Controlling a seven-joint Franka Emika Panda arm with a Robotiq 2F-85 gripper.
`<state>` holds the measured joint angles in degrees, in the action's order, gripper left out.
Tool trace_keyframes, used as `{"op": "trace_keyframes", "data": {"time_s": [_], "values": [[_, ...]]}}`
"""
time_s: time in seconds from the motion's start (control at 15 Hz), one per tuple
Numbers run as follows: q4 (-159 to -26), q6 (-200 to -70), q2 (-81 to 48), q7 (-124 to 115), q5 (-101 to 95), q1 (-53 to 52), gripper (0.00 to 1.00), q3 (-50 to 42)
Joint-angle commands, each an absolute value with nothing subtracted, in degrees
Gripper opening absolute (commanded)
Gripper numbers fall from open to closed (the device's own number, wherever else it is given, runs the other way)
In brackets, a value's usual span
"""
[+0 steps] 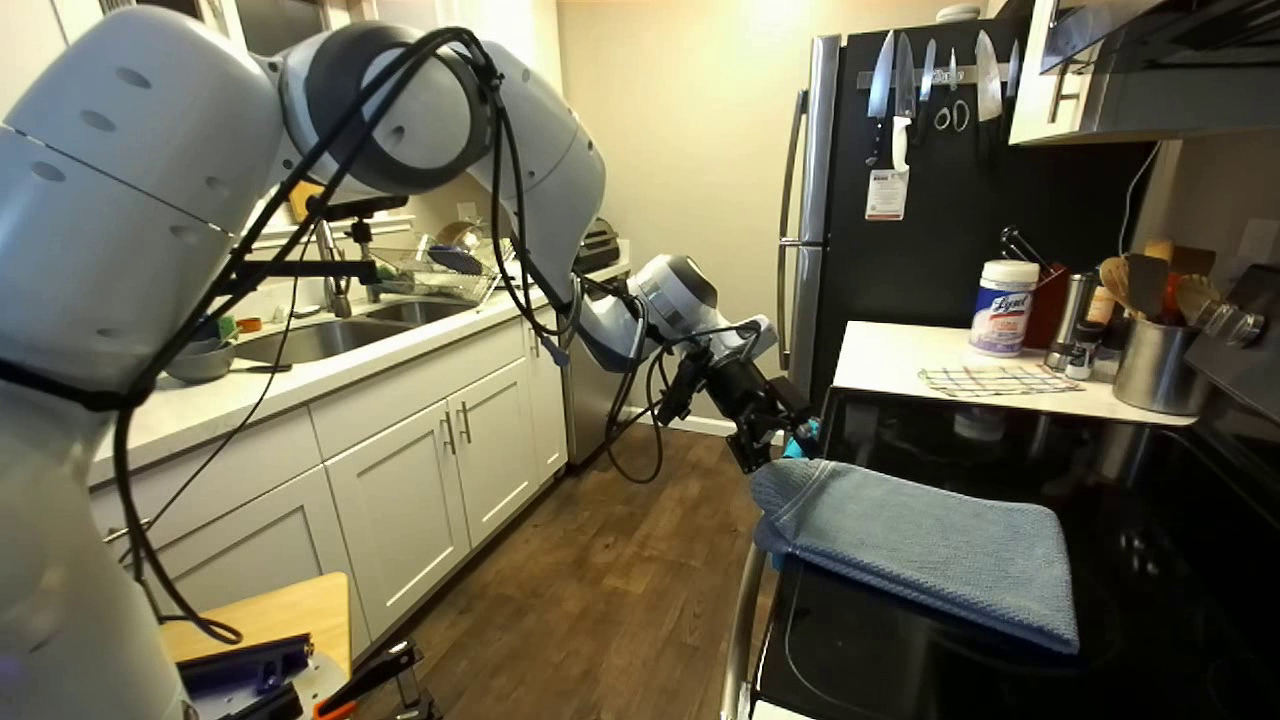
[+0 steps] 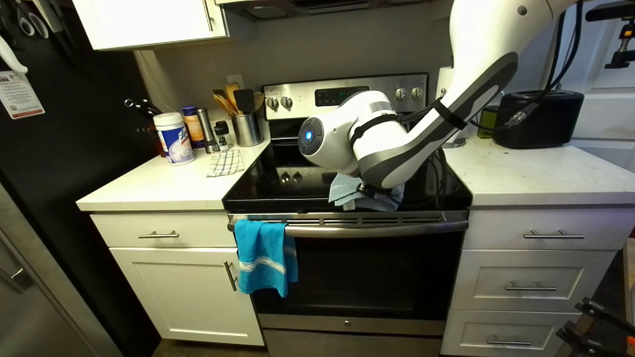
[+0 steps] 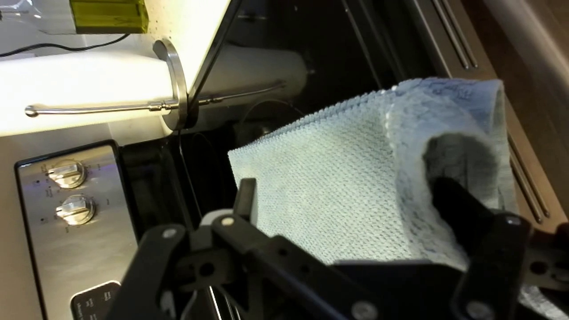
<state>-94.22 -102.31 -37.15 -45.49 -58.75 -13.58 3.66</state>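
A light blue textured towel (image 1: 930, 545) lies folded on the black stovetop (image 1: 840, 665), its near end by the front edge. Over that end my gripper (image 1: 780, 450) tilts downward. Wide apart, the jaws span much of the towel (image 3: 329, 178) in the wrist view, with nothing clamped between them. The left finger (image 3: 246, 195) appears at the towel's far edge in that view. A dark hollow in the rolled fold surrounds the tip of the right finger (image 3: 458, 200); whether it touches the cloth I cannot tell. The arm hides much of the towel (image 2: 342, 191) in an exterior view.
A bright turquoise towel (image 2: 265, 258) hangs on the oven handle (image 2: 377, 231). Beside the stove stand a wipes canister (image 1: 1003, 308) and a utensil holder (image 1: 1160, 365), near a checked cloth (image 1: 1000, 380). A paper towel roll (image 3: 89, 89) and a black toaster (image 2: 538, 119) occupy the opposite counter.
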Motion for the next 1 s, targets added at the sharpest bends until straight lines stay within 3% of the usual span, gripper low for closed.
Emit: {"op": "trace_keyframes", "data": {"time_s": [0.0, 0.13, 0.8, 0.93], "values": [[-96.15, -104.26, -35.54, -45.21, -58.06, -13.18, 0.75, 3.71], [-96.01, -104.78, -35.55, -44.99, -57.94, -13.15, 0.68, 3.76], [-96.08, -105.70, -35.24, -45.29, -57.68, -13.12, 0.03, 3.64], [-96.38, -105.85, -34.94, -45.54, -57.64, -13.08, 0.00, 3.63]]}}
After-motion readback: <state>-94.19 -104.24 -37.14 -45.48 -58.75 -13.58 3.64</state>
